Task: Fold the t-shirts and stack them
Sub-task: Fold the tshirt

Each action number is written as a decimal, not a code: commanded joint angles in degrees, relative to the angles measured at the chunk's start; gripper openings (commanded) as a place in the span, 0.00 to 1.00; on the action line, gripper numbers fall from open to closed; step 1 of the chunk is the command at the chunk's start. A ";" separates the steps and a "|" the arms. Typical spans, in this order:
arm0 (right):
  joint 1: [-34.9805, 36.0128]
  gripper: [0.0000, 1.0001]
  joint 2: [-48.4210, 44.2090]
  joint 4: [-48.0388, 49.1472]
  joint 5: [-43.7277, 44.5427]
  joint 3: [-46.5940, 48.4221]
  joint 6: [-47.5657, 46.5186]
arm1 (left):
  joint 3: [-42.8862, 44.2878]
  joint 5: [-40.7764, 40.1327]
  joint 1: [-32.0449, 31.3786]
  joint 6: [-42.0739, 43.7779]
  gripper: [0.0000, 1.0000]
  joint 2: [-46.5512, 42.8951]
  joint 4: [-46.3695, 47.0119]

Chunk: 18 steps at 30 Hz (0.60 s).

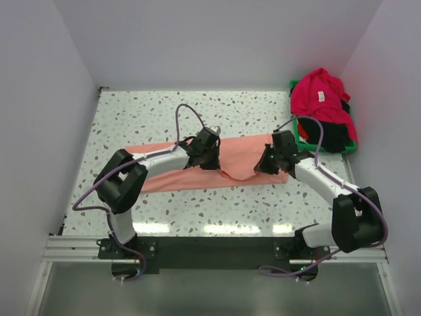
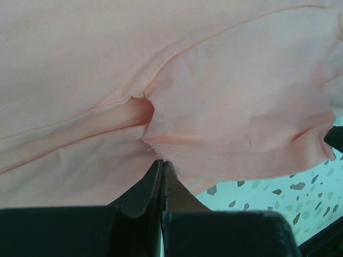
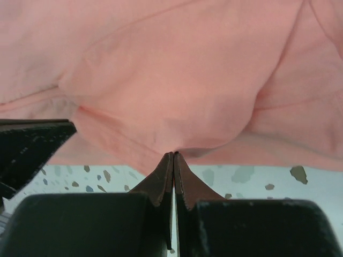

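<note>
The salmon-pink t-shirt (image 1: 240, 155) lies stretched left to right across the middle of the table. My left gripper (image 1: 209, 158) is shut on its near hem, as the left wrist view (image 2: 162, 160) shows, with the cloth (image 2: 214, 107) lifted in a fold. My right gripper (image 1: 268, 164) is shut on the near edge too, and the right wrist view (image 3: 173, 153) shows pink cloth (image 3: 177, 80) bunched at the tips. The edge sags between the two grippers. The crimson red t-shirt (image 1: 320, 95) and the black t-shirt (image 1: 333, 135) lie heaped at the back right.
The green bin (image 1: 303, 142) holds the red and black shirts at the table's back right corner, close to the right arm. White walls stand on three sides. Speckled tabletop (image 1: 151, 112) shows behind and in front of the pink shirt.
</note>
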 commanded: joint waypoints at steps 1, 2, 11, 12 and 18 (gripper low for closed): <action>0.13 0.00 3.91 0.47 1.60 5.88 1.31 | 3.15 2.91 0.78 -0.31 0.00 0.89 1.91; 0.13 0.00 5.07 0.56 1.86 7.81 1.40 | 3.33 3.27 1.13 -0.48 0.00 1.24 1.91; -1.10 0.00 16.40 0.65 4.06 17.48 1.40 | 1.93 6.34 4.02 -2.42 0.06 0.81 2.79; -1.54 0.00 16.85 0.56 4.15 18.02 1.40 | 1.40 6.78 4.29 -2.76 0.07 0.72 3.49; -3.30 0.00 18.61 1.35 4.15 19.17 1.31 | -2.81 8.81 6.22 -4.00 0.16 -1.12 6.04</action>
